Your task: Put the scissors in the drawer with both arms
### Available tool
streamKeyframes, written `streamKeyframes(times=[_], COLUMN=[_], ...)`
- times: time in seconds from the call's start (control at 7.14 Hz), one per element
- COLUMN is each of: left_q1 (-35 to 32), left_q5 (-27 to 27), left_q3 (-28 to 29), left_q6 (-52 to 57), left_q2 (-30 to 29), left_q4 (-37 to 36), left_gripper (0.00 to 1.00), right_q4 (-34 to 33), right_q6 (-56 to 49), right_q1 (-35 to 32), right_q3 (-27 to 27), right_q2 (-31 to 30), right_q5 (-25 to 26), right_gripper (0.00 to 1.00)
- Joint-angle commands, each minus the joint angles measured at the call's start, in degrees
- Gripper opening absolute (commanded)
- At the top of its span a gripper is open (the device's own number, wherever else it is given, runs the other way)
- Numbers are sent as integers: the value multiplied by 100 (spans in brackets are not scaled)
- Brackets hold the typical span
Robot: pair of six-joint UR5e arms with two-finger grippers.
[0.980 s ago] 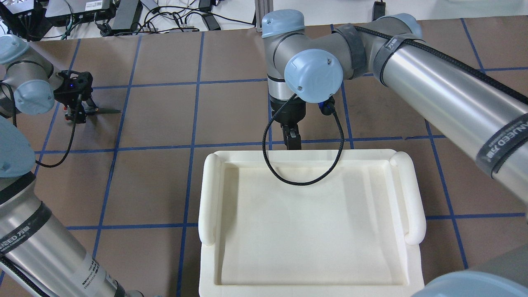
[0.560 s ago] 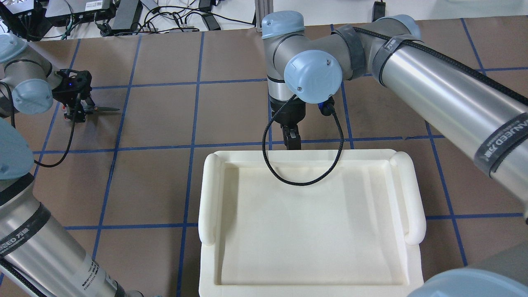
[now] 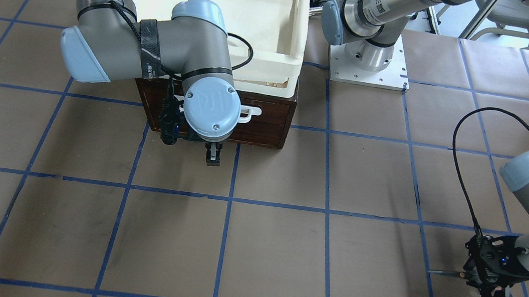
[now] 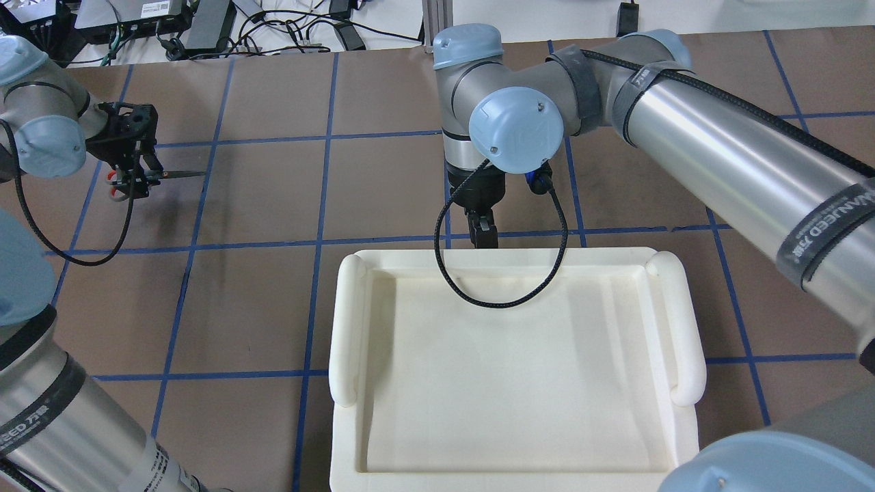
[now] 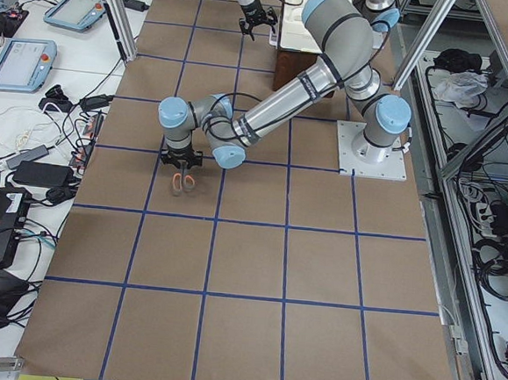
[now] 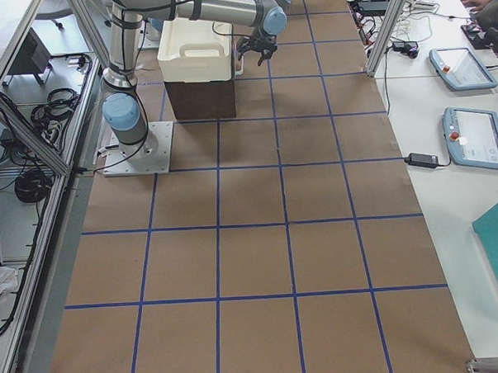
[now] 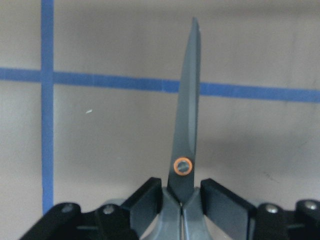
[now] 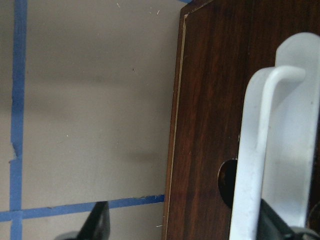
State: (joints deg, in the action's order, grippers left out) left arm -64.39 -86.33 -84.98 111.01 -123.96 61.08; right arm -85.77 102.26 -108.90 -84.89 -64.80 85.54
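Overhead exterior view: the left gripper [image 4: 137, 183] is seen at the far left of the table [image 4: 273, 191], clamped on the scissors [image 4: 181, 174]. The scissors are gripped near their pivot. Their shut blades are pointed towards the table's middle and lie roughly parallel to the brown paper. The grey handles with orange-red loops are shown on the other side of the fingers.

In the left wrist-mounted view the two black fingers [image 7: 222, 202] are pressed against both sides of the scissors just behind the orange-ringed pivot screw. The blade is seen crossing a blue tape line [image 7: 100, 80] in the picture. The scissors are not touching the paper.

The scissors are well apart from the drawer [image 3: 267, 128], which is found under the cream-white tray [image 3: 301, 17] on the robot's side of the table. The dark brown drawer front is seen flush with its box, so the drawer is shut.

The right gripper [image 3: 213, 158] is pointed down just in front of the drawer front, beside the white bar handle [image 3: 251, 111]. In the right wrist-mounted view its fingertips are shown well apart, one over the paper and one by the drawer front. The handle's bar is close to the latter, but contact with the bar cannot be judged.
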Motion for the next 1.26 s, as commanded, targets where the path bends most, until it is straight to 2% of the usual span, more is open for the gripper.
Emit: streamKeyframes(times=[0.0,0.42,0.56,0.84,1.12], left_q1=[-440,-1449,-1766,-2286,-2507], left_q5=[-24,-297,-253,-314,-279], left_q3=[77,192,192,192,183], left_q6=[-525,-623,-1085,-1221,-1406], left_q2=[834,2082,2443,3050,3430], left_q4=[1138,2562,2950,3548,3867], left_gripper=[21,21,21,21,21], right_q4=[-9,-36,-36,-36,-9], right_q6=[-22,-83,-84,-75,-14], right_q1=[0,0,0,0,0], right_q3=[-2,-2,-2,-10,-72], right_q2=[20,38,38,38,29], right_q5=[-2,16,24,-10,-19], right_gripper=[100,100,100,100,100])
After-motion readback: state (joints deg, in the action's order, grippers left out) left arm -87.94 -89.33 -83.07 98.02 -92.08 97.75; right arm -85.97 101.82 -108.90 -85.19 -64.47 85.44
